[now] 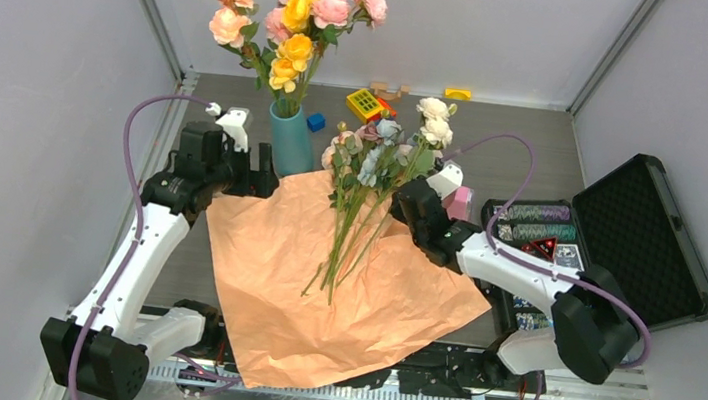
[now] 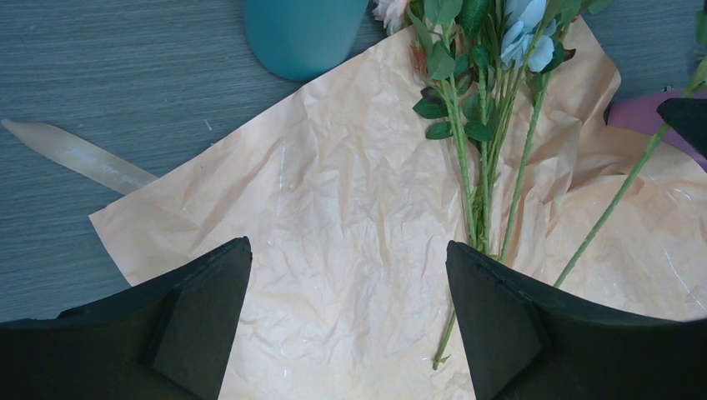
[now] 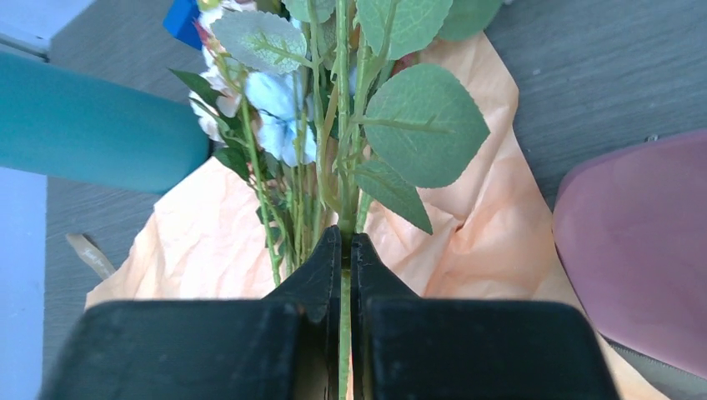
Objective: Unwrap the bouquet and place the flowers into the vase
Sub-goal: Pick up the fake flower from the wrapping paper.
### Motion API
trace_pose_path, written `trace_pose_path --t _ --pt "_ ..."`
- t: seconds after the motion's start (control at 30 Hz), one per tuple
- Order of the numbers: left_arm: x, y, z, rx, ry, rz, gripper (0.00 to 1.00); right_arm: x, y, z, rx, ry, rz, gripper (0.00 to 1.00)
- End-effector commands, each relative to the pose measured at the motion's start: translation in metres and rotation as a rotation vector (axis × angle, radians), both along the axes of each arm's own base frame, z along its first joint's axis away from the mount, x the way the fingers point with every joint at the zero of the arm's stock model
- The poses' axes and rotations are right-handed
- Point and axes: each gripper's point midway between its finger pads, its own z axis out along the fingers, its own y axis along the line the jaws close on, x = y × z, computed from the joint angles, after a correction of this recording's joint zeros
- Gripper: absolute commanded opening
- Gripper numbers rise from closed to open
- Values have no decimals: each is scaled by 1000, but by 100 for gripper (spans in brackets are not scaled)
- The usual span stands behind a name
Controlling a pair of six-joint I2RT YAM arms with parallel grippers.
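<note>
The kraft paper (image 1: 340, 289) lies opened out on the bench (image 1: 528, 139). The flowers (image 1: 369, 177) lie loose across it, stems toward the arms and heads pointing away, just right of the teal vase (image 1: 289, 142). The vase stands upright at the paper's far left corner (tall pink, peach and yellow roses (image 1: 296, 12) stand in it). The right jaws are pressed together on one green stem of the flowers, with leaves fanning out just past the tips. The left jaws are spread wide, gripping nothing, over the paper's left part near the vase. A tan ribbon (image 2: 79, 154) lies on the bench beside the paper, and a pink box (image 3: 642, 250) sits just right of the flowers.
</note>
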Motion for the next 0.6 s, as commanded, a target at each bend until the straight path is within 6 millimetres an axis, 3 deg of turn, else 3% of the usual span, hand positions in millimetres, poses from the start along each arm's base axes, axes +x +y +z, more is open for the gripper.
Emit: trace_pose_path --t 0.0,0.33,0.43,0.57 --pt "-3 -6 7 -19 -34 -43 89 8 -8 56 38 -184 -10 0" --pt "-27 -67 29 -116 -121 -326 88 -34 18 109 87 -314 340 0" --pt "-34 -89 48 -175 -147 -373 88 -48 24 128 119 -352 428 0" --pt "-50 -127 93 -409 -217 -448 87 -68 38 151 174 -389 554 0"
